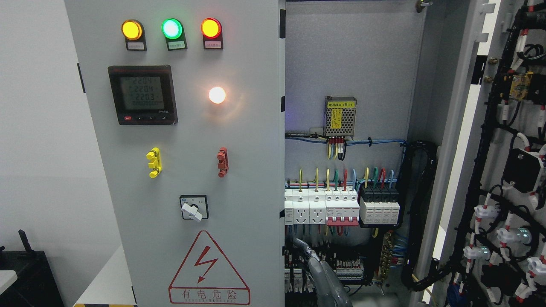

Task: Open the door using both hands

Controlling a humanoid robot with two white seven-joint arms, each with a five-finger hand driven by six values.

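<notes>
So on the left the left door (187,162) is sitting closed, facing us, with its three lamps (171,29) glowing up top, the meter (142,94) lit, a white lamp (217,95), yellow (154,162) and red (222,162) handles, a selector switch (193,208) and the shock warning sign (209,270) at the bottom.

Moving right, the cabinet is showing its insides: power supply (340,117) on the back plate, a row of breakers (341,209) with coloured wires going in. A grey hand (318,266) is poking up from the bottom edge just right of the closed door's edge. It belongs to my right arm, and its fingers are set open.

Far right, the right door (507,170) is hanging swung wide open, wiring side facing us.

My guess: half done. Right door is open, left one is waiting to be pulled.
</notes>
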